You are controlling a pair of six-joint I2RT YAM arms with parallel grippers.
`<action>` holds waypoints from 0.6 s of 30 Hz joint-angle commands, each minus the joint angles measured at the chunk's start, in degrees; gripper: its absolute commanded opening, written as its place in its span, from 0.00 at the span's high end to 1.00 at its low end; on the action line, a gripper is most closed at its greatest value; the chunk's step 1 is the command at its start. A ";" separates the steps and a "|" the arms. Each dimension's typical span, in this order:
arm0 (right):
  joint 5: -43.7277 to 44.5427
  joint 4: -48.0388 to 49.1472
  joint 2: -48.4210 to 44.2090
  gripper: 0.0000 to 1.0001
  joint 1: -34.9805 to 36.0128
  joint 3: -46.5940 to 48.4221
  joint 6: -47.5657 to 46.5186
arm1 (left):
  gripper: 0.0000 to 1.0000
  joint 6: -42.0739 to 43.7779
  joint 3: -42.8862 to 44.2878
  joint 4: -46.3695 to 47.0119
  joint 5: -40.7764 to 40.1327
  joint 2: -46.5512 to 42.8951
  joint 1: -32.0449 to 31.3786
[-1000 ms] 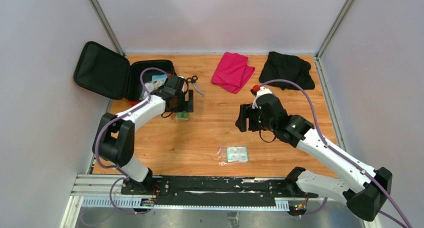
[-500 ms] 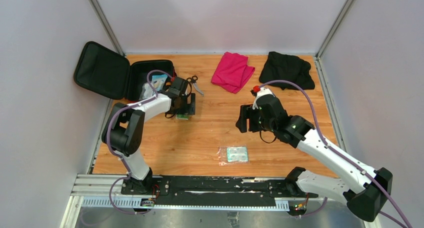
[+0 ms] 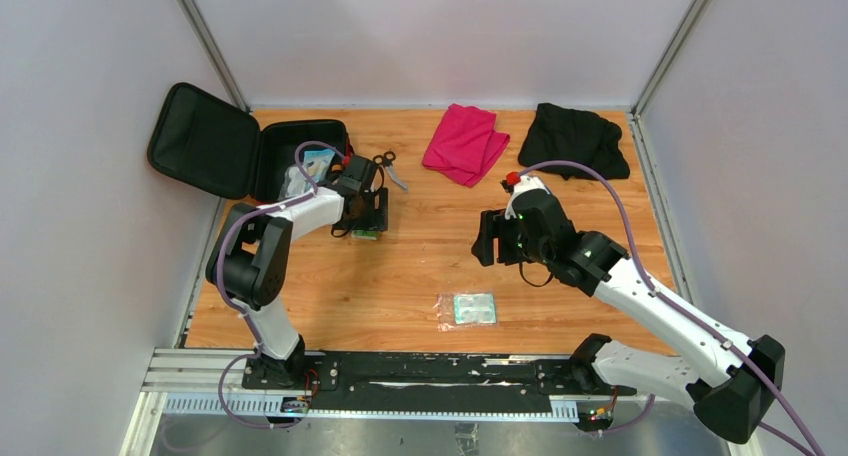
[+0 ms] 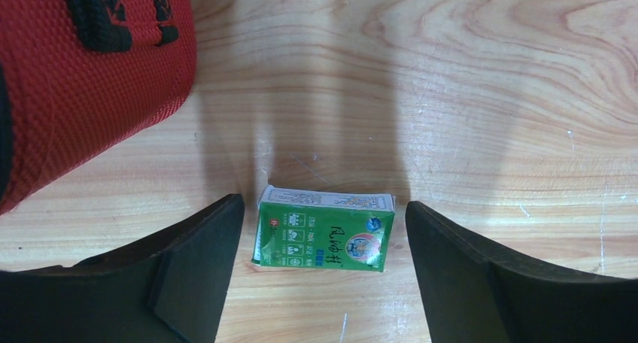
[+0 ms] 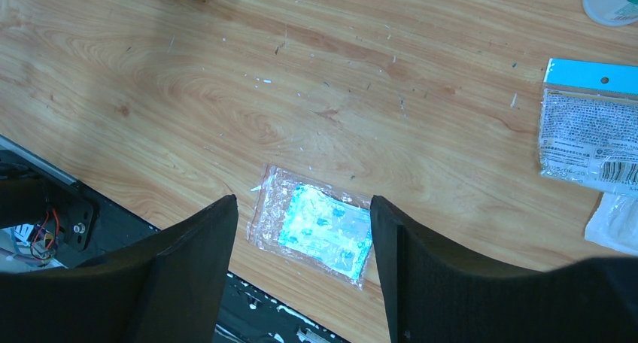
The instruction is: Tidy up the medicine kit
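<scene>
Since the green box (image 4: 325, 230) lies flat on the table (image 4: 489, 95) between the spread, empty fingers of my left gripper (image 4: 323, 209), its long axis running finger to finger, I would close on its short ends; the open medicine kit (image 4: 90, 80) sits just beside, leftward.

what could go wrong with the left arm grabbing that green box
1. The green box lies flat and low on the table, so the open left jaws, set either side of it, may scrape the wood or skid the box rather than grip it.
2. The medicine kit sits close beside the box; a lift could catch the kit's red edge.
</scene>
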 commanded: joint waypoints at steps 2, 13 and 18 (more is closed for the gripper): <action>-0.44 -2.09 -1.38 0.30 -0.52 -0.47 0.56 | 0.20 -1.09 -0.25 0.37 -0.01 -0.17 -0.24; -0.44 -2.82 -1.97 0.31 -0.52 -0.16 0.77 | 0.32 -1.71 -0.60 0.04 1.83 -1.97 -0.24; -0.70 -2.84 -1.96 0.31 -0.59 0.10 1.00 | 0.34 -1.71 0.24 -1.09 3.09 -4.16 -0.30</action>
